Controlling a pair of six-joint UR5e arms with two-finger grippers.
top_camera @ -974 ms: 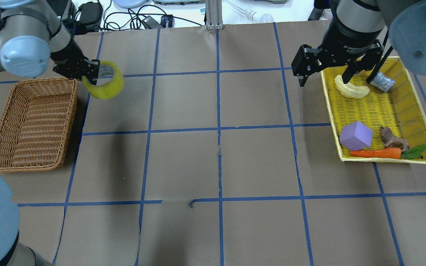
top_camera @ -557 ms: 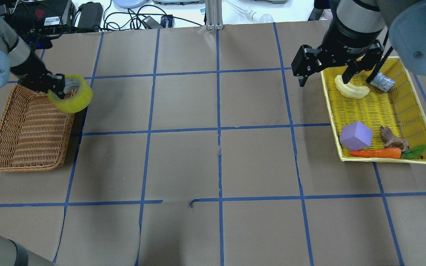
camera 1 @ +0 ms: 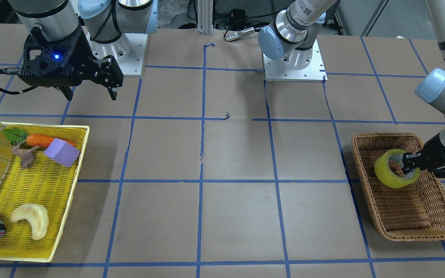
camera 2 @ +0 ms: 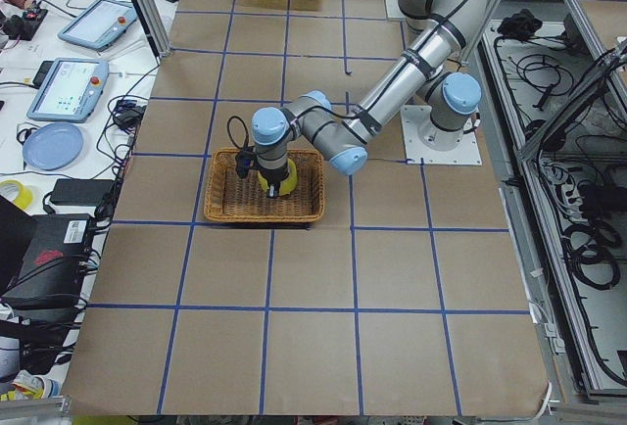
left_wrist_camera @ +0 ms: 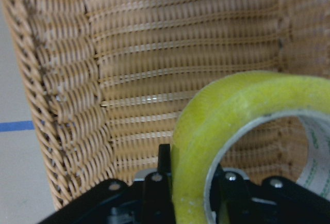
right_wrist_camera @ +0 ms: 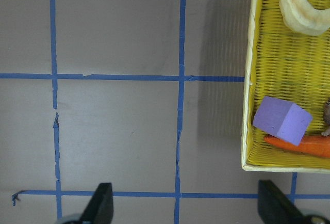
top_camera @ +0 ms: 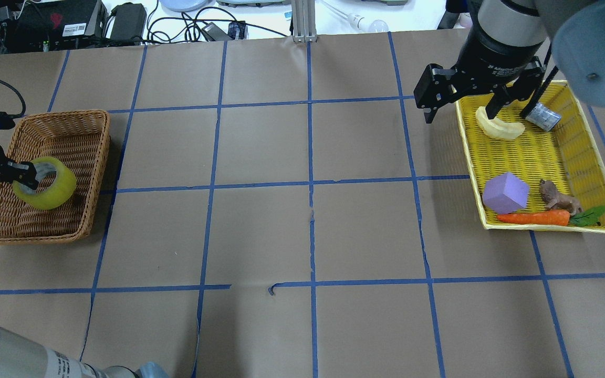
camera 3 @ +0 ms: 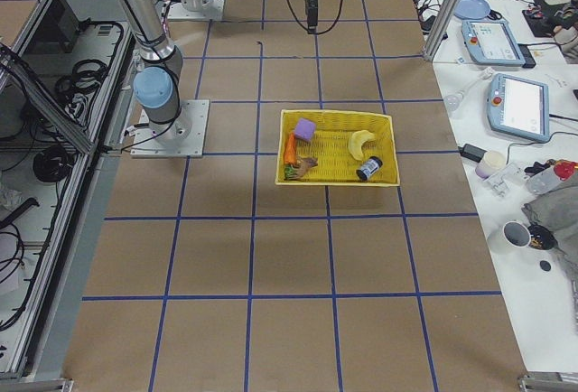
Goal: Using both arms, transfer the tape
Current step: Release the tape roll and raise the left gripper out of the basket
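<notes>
The tape (top_camera: 46, 185) is a yellowish-green roll, held on edge over the inside of the wicker basket (top_camera: 98, 157). My left gripper (top_camera: 27, 176) is shut on the roll's wall, one finger inside the core and one outside. The same grip shows in the front view (camera 1: 408, 164) and the left wrist view (left_wrist_camera: 191, 182), where the tape (left_wrist_camera: 247, 110) fills the lower right. Whether the roll touches the basket floor I cannot tell. My right gripper (top_camera: 462, 107) is open and empty, hovering by the near-left corner of the yellow tray (top_camera: 470, 168).
The yellow tray holds a small grey can (top_camera: 542, 116), a pale banana-shaped piece (top_camera: 499, 128), a purple cube (top_camera: 506, 192), a brown animal figure (top_camera: 557, 195) and a carrot (top_camera: 533, 217). The brown table has blue tape grid lines. Cables and devices lie beyond its far edge.
My left arm has carried the tape from beside the basket's far right corner leftward and nearer, over the basket's inside. The right arm has not moved.
</notes>
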